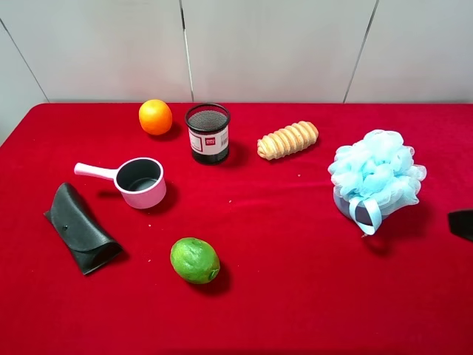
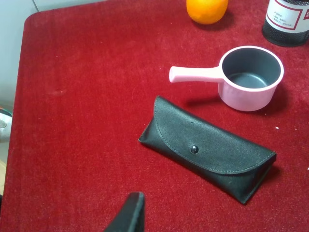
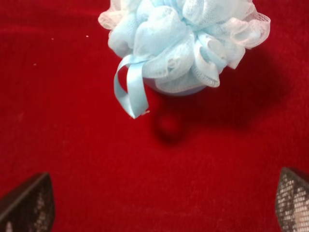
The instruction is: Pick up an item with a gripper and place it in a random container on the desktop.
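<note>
- Bath pouf [image 1: 378, 171] sits on top of the blue bowl [image 1: 346, 205] at the right of the red table [image 1: 295, 296]; only a sliver of bowl shows beneath it. Ribbon loop [image 1: 367, 213] hangs down over the near side.
- Right gripper [image 3: 164, 203] is released, fingertips spread wide and empty, near side of the pouf and apart from it.
- Left gripper [image 2: 129, 217]: one fingertip visible above the black case [image 2: 207, 147]; cannot tell its state.
- Pink pot [image 1: 140, 182], lime [image 1: 194, 259], orange [image 1: 155, 117], mesh cup [image 1: 208, 132] lie to the left.
</note>
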Available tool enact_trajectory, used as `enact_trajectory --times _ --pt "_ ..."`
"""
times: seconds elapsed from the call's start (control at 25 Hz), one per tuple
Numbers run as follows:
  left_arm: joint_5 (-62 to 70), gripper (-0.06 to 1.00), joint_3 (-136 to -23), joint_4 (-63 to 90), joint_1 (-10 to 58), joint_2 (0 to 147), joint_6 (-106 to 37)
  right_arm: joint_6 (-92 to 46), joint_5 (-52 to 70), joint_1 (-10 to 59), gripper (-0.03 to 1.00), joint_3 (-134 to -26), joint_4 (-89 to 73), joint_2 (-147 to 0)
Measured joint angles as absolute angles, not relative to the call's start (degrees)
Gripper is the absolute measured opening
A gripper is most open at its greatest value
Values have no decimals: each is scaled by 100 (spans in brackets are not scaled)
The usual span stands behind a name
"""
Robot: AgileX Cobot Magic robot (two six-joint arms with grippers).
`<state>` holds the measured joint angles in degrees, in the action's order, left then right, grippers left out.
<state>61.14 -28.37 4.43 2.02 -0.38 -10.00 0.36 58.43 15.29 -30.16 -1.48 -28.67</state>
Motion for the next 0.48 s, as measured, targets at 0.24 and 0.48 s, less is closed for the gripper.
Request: enact_trajectory --times 0.24,0.48 --pt "6114 99 -2837 443 202 -38 -1000 -274 6071 1529 69 -3012 -371 -2113" --pt "6114 99 -2837 443 202 -38 -1000 -682 6082 1529 69 -3012 -673 -1472"
